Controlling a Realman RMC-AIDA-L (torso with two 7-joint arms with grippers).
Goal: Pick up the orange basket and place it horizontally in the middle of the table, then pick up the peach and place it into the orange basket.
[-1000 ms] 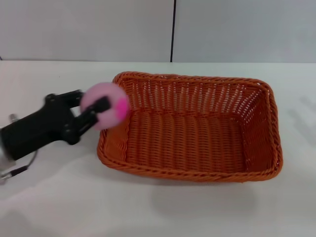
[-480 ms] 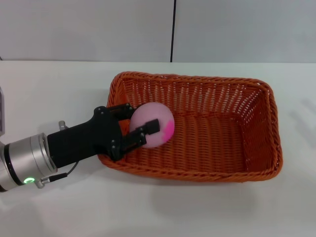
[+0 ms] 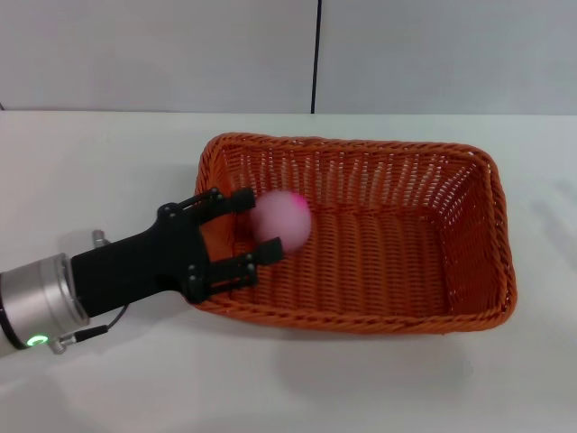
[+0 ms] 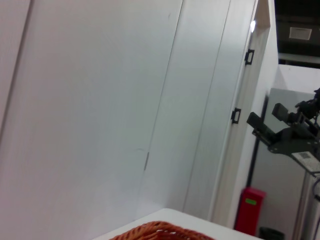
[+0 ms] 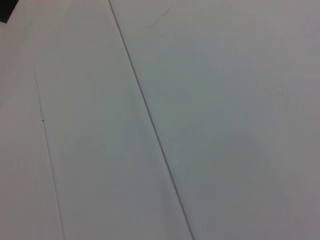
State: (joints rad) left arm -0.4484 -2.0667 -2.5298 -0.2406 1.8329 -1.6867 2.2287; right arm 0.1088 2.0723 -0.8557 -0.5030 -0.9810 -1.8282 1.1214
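Note:
The orange basket (image 3: 501, 236) lies lengthwise across the middle of the white table (image 3: 90, 153); a strip of its rim (image 4: 160, 233) shows in the left wrist view. The pink peach (image 3: 282, 217) is inside the basket near its left end, looking slightly blurred. My left gripper (image 3: 257, 224) reaches over the basket's left rim and is open, its two black fingers (image 3: 236, 198) spread on either side of the peach without gripping it. My right gripper appears at the right edge of the left wrist view; the right wrist view holds only a pale panelled surface.
A pale wall with a dark vertical seam (image 3: 316, 56) runs behind the table. The left wrist view shows a red box (image 4: 250, 216) far off in the room.
The left gripper carried the peach from outside the basket's left rim in over the basket, then opened. The peach now sits free between the spread fingers, lower in the basket.

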